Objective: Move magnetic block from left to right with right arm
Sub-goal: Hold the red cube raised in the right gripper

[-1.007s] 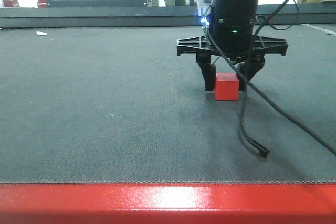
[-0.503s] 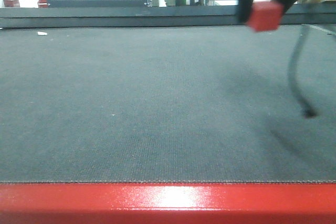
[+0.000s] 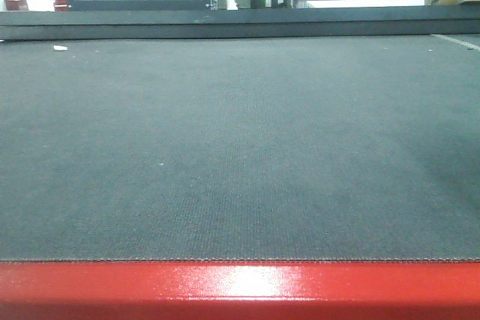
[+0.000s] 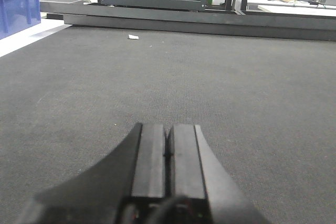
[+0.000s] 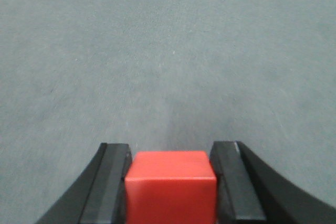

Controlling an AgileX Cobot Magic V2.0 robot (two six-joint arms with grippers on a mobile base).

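The small solid-red magnetic cube (image 5: 170,184) sits at the bottom centre of the right wrist view. It is clamped squarely between the black fingers of the right gripper (image 5: 170,156), with one flat face against each side. Above it in the frame there is only dark grey woven mat (image 5: 157,51). I'd judge the cube is held clear of the mat, though no gap shows. Neither cube nor arm appears in the front view, so I cannot tell where over the table it hangs. What is left, I'd say, is lowering it straight down on the right side. The left gripper (image 4: 168,132), low in its own view, has its fingers pressed together on nothing. A blue plastic bin (image 4: 18,6) stands at that view's upper left.
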